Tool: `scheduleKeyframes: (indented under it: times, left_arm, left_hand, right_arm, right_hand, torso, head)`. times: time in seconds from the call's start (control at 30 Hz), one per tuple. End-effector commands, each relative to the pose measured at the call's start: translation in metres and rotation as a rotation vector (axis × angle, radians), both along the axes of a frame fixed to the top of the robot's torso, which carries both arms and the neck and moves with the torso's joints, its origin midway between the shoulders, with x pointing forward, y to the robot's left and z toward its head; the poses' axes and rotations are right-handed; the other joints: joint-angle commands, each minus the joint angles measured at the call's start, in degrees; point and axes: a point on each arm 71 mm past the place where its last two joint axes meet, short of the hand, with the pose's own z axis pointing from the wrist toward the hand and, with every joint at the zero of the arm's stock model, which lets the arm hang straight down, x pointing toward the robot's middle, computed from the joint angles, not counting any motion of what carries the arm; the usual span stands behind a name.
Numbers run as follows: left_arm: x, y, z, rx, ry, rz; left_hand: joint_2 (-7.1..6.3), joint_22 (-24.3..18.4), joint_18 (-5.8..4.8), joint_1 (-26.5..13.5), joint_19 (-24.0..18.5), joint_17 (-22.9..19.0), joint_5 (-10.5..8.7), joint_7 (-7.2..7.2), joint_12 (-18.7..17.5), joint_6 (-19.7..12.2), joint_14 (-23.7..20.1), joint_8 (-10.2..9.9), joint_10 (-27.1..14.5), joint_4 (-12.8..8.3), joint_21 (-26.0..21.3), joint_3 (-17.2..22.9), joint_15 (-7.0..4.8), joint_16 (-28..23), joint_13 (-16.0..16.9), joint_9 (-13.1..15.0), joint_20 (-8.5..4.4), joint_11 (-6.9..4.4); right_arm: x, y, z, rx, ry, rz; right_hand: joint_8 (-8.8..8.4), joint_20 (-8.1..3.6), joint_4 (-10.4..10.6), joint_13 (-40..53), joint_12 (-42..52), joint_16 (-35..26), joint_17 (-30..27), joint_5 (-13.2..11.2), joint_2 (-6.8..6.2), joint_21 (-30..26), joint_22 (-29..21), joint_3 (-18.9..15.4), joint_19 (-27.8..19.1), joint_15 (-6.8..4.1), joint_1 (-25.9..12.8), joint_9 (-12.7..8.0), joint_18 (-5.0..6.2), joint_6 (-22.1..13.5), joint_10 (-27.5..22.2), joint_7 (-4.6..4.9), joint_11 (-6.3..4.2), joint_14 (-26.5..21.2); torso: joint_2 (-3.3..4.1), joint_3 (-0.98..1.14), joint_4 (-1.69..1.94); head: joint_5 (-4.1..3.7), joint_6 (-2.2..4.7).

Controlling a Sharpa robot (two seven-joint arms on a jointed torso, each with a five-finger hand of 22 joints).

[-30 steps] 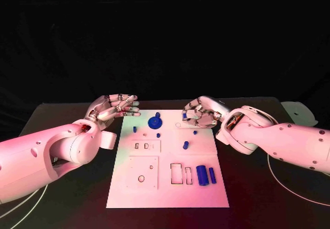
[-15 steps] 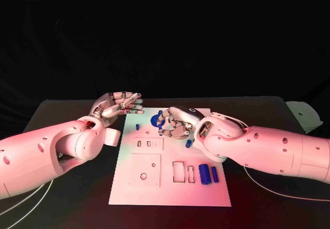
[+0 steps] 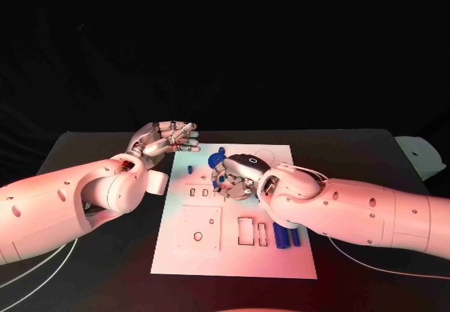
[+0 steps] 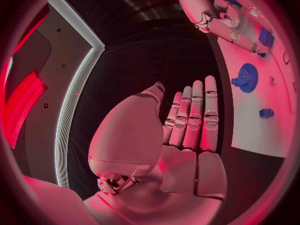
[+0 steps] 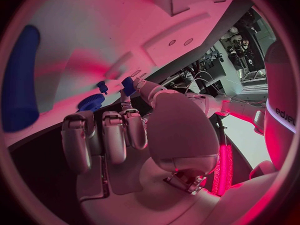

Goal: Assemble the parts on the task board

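The white task board [image 3: 235, 260] lies mid-table. A blue gear [image 3: 218, 160] stands near its far edge, and a small blue peg [image 3: 188, 170] stands to the gear's left. My right hand [image 3: 237, 179] hovers low over the board just in front of the gear. It seems to pinch a small blue part [image 5: 128, 84] at its thumb tip, close to the gear [image 5: 91, 103]. My left hand [image 3: 170, 138] is raised beside the board's far left corner, fingers straight and apart, holding nothing. The left wrist view shows the gear [image 4: 247, 77] and the right hand [image 4: 212, 15] beyond the left hand [image 4: 190, 120].
A thick blue cylinder [image 3: 278, 236] and a slimmer blue rod [image 3: 293, 238] lie on the board's right side, partly under my right forearm. Rectangular cut-outs [image 3: 244, 232] and a square plate with holes [image 3: 198, 228] are in the near half of the board. A white object [image 3: 417, 156] sits at the table's right edge.
My right hand has swung left from the board's far right corner to a spot just in front of the gear, its forearm now over the board's right side. The left hand has barely moved.
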Motion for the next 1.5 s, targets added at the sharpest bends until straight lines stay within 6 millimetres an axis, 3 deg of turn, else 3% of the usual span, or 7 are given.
scheduleKeyframes:
  times: [0.03, 0.8, 1.5]
  left_arm:
    - [-0.001, -0.003, 0.001, -0.012, -0.005, -0.02]
    - [0.0, -0.003, 0.001, -0.011, -0.003, -0.021]
    - [0.0, -0.001, 0.001, -0.01, -0.003, -0.017]
  left_hand:
    - [-0.18, -0.09, 0.26, 0.21, 0.28, 0.06, 0.32, -0.07, -0.14, -0.04, -0.06, -0.31, -0.31, 0.08, 0.2, 0.31, -0.09, -0.26, -0.07, -0.06, 0.16, 0.05]
    - [-0.19, -0.11, 0.27, 0.22, 0.29, 0.14, 0.32, -0.11, -0.21, 0.03, -0.04, -0.31, -0.17, 0.07, 0.21, 0.4, -0.1, -0.29, -0.06, -0.05, 0.16, 0.02]
    - [-0.19, -0.11, 0.27, 0.22, 0.29, 0.14, 0.32, -0.11, -0.21, 0.03, -0.04, -0.31, -0.17, 0.07, 0.21, 0.4, -0.1, -0.29, -0.06, -0.05, 0.16, 0.02]
  right_arm:
    - [-0.002, 0.004, -0.004, -0.048, -0.014, 0.014]
    - [-0.006, 0.012, -0.014, -0.047, -0.011, 0.02]
    - [-0.003, 0.005, -0.018, -0.081, 0.006, 0.012]
  right_hand:
    - [1.53, -0.49, 0.3, 7.29, -0.3, 0.04, 11.8, -0.2, -0.19, 0.3, 15.06, -0.22, 5.89, -0.42, -0.54, 1.48, -0.81, 0.96, -0.13, -0.74, -0.29, 5.43]
    - [1.68, -0.54, 0.46, 7.3, -0.29, 0.03, 11.79, -0.27, -0.41, 0.27, 15.03, -0.35, 5.85, -0.47, -0.88, 1.54, -0.8, 1.05, -0.11, -0.81, -0.34, 5.42]
    - [1.64, -0.59, 0.61, 7.24, -0.36, 0.01, 11.74, -0.34, -0.74, 0.19, 14.96, -0.48, 5.79, -0.51, -1.2, 1.52, -0.78, 0.81, -0.15, -0.78, -0.37, 5.42]
  torso:
    - [0.0, 0.05, 0.07]
    - [-0.04, -0.1, 0.11]
    - [-0.03, -0.04, 0.05]
  head:
    - [0.03, -0.09]
    - [0.1, -0.45]
    - [0.04, -0.65]
